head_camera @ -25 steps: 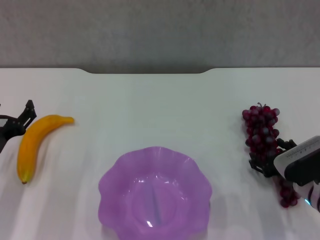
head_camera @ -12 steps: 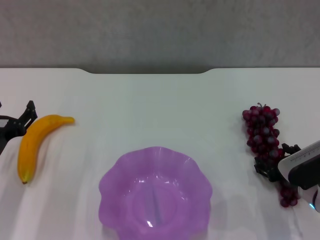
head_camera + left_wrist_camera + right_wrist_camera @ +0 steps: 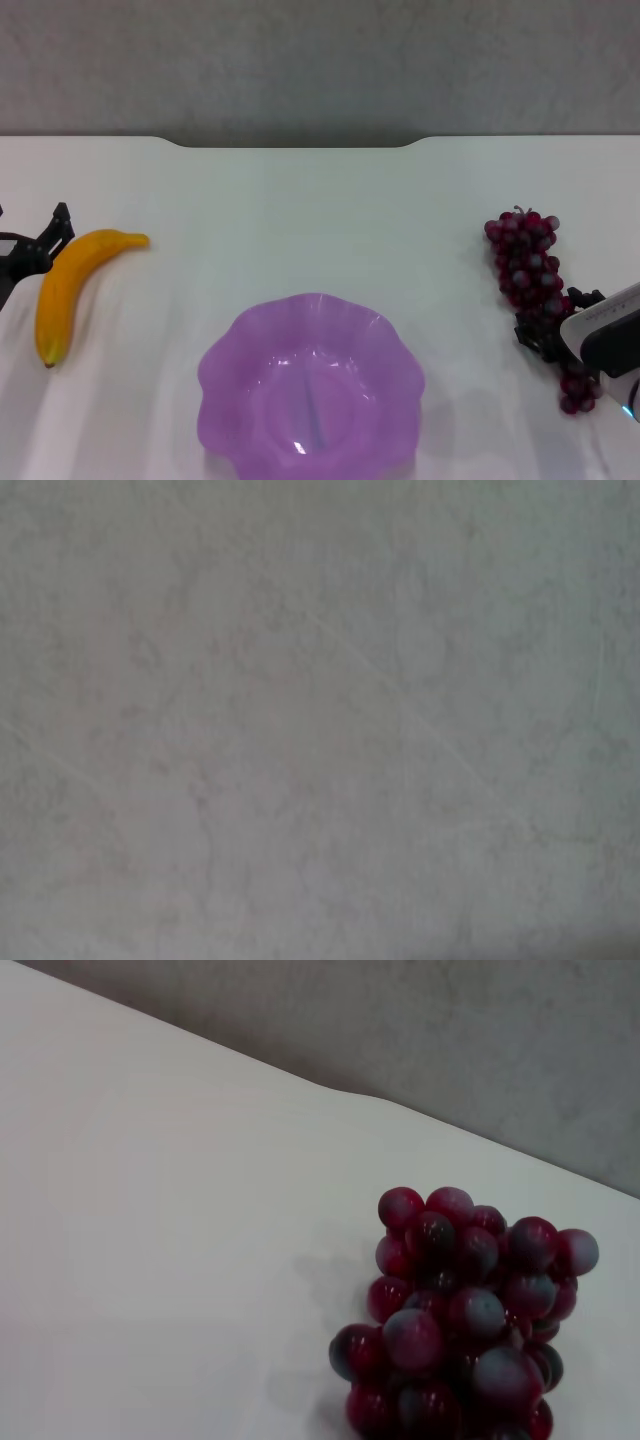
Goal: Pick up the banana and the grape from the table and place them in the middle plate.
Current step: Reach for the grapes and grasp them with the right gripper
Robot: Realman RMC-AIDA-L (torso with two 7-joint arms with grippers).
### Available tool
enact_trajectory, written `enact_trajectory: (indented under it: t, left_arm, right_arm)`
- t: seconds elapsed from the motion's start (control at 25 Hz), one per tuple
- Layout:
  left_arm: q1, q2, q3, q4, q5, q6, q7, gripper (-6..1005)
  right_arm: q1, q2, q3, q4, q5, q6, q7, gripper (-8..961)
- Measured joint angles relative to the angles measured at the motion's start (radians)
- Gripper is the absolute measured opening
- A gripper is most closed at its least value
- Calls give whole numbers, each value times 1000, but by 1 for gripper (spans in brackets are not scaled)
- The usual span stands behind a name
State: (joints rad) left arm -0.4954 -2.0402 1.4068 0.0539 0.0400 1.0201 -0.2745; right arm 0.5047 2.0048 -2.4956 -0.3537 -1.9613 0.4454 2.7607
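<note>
in the head view the right gripper is sitting over the lower grape on the table, its grip impossible to tell, while the left gripper, equally unclear, is sitting just beside the banana, with the middle plate lying between the two. the left wrist view is showing only a grey surface. the right wrist view is showing the grape close ahead.
</note>
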Motion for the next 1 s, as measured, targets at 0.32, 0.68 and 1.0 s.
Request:
enact_trajectory:
  t: [0.32, 0.68, 1.0]
  left_arm:
    - [0, 0, 0, 0, 0, 0, 0, 898]
    - [0, 0, 0, 0, 0, 0, 0, 898]
    - [0, 0, -1, 0, 0, 0, 0, 898]
  right_arm:
    - [4, 0, -1, 11, -1, -4, -2, 788]
    - [5, -1, 0, 12, -5, 3, -3, 519]
    - [8, -2, -1, 12, -7, 7, -3, 455]
